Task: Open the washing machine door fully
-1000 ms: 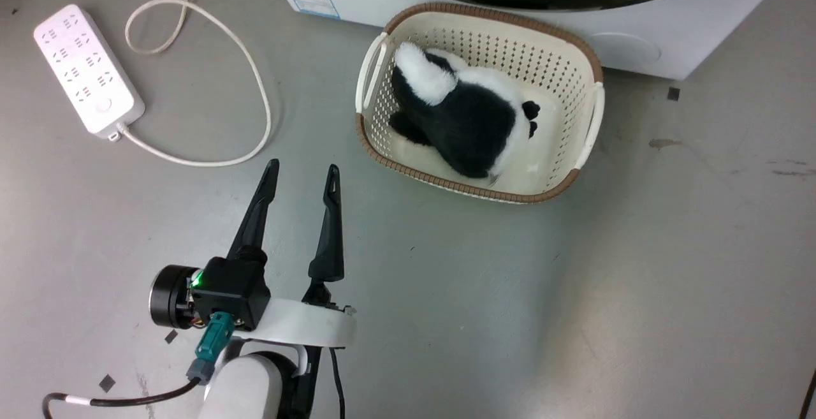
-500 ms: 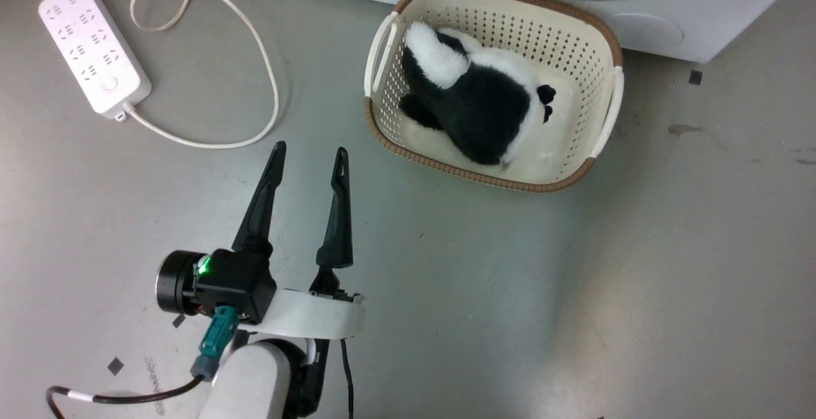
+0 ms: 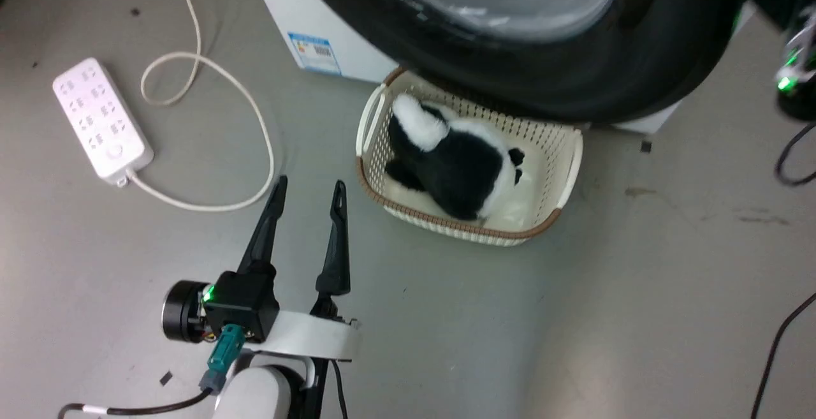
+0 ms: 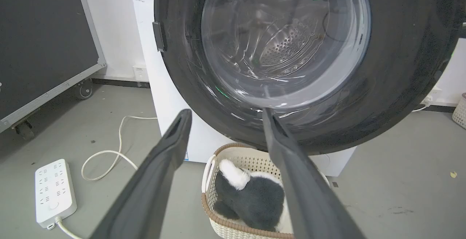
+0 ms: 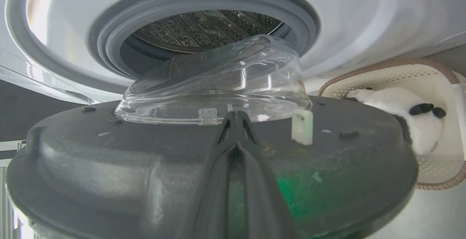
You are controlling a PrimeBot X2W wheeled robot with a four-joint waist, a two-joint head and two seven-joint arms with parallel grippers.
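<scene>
The washing machine door (image 3: pixel 574 81) is a big glossy black disc with a clear glass bowl, swung out from the white washing machine (image 3: pixel 287 4) and overhanging the basket. In the right wrist view my right gripper (image 5: pixel 236 113) is shut with nothing between its fingers. It lies along the door's (image 5: pixel 145 166) inner face, tips at the foot of the glass bowl, with the drum opening (image 5: pixel 204 28) beyond. My left gripper (image 3: pixel 308 184) hangs open above the floor, left of the basket. In its wrist view the left gripper (image 4: pixel 226 111) points at the door's (image 4: pixel 400 68) outer side.
A cream basket (image 3: pixel 567 151) holding a black and white plush toy (image 3: pixel 459 164) stands on the floor under the door. A white power strip (image 3: pixel 102 122) and its looped cable (image 3: pixel 255 113) lie at the left. A dark wheeled case (image 4: pixel 43 39) stands left of the machine.
The head camera has tilted up. The door now shows much larger and covers the basket's far rim. My right arm's wrist has come into view at the upper right. The left gripper stays open.
</scene>
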